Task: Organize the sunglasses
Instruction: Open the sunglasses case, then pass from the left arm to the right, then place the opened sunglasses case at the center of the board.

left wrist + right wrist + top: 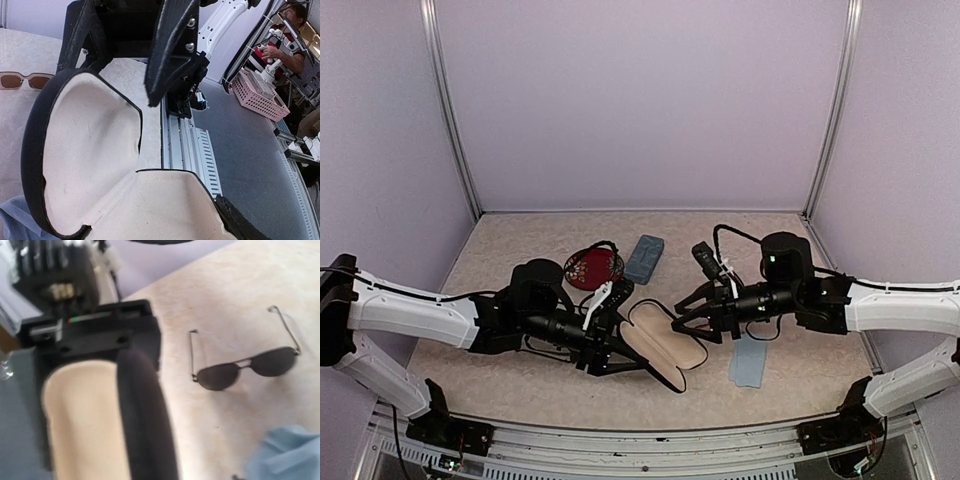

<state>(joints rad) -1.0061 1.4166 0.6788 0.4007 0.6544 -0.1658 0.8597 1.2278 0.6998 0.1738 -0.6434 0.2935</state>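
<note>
The black oval case (pixel 665 345) is held open above the middle of the table, cream lining up. My left gripper (pixel 618 350) holds its lower half (pixel 170 210), one fingertip (pixel 241 222) showing at the rim. My right gripper (pixel 682 320) is open, its fingers (pixel 170 55) standing apart on either side of the raised lid (pixel 85 150). The lid's rim (pixel 145 415) runs between its jaws with bare table beside it. The thin black-framed sunglasses (pixel 245 367) lie unfolded on the table. The reddish-brown sunglasses (pixel 22 80) lie beyond the lid.
A blue-grey rectangular case (pixel 643 258) and a red round pouch (pixel 592 268) sit behind the grippers. A blue cloth (pixel 750 362) lies near the right arm (pixel 880 305). The table's metal front rail (pixel 185 145) runs just past the case.
</note>
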